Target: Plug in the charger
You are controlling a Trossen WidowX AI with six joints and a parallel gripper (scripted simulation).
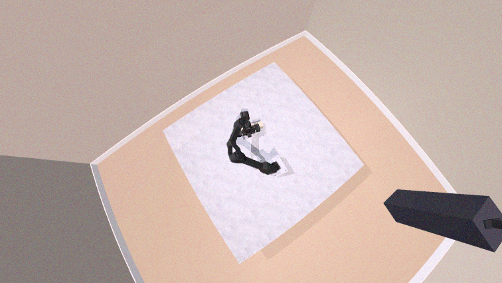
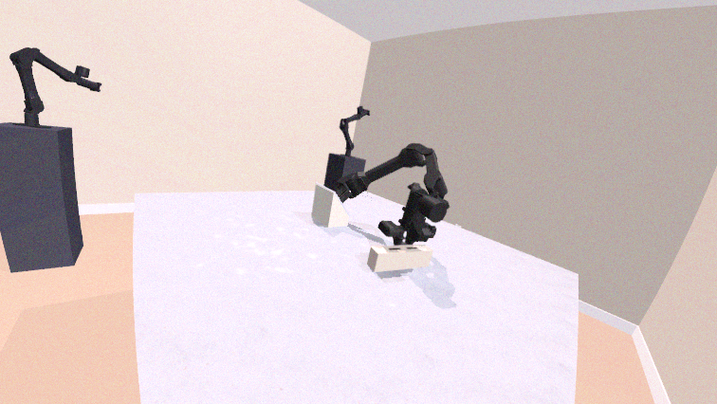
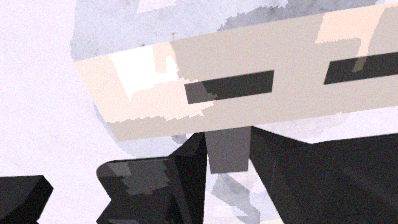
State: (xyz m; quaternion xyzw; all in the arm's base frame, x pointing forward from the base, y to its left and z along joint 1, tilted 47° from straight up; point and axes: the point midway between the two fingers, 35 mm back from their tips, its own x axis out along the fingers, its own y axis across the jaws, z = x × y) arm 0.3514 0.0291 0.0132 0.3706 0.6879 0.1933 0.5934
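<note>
The cream power strip (image 1: 261, 124) (image 2: 401, 260) (image 3: 295, 55) lies on the white table. Its top has two dark outlet recesses, the left one (image 3: 230, 87) in full view in the wrist view and the right one (image 3: 365, 68) cut by the frame edge. My gripper (image 2: 404, 241) (image 3: 221, 128) is shut on the charger, a grey block (image 3: 228, 155) between the fingertips. In the wrist view the charger sits just below the strip's lower edge, roughly in line with the left outlet. The prongs are hidden. The height between charger and strip cannot be told.
My arm's base joins a pale wedge-shaped block (image 2: 328, 207) on the white table (image 1: 218, 196) (image 2: 301, 340). Dark pedestals (image 2: 37, 195) (image 1: 435, 214) carrying other arms stand beyond the table. The second pedestal (image 2: 335, 166) is at the back.
</note>
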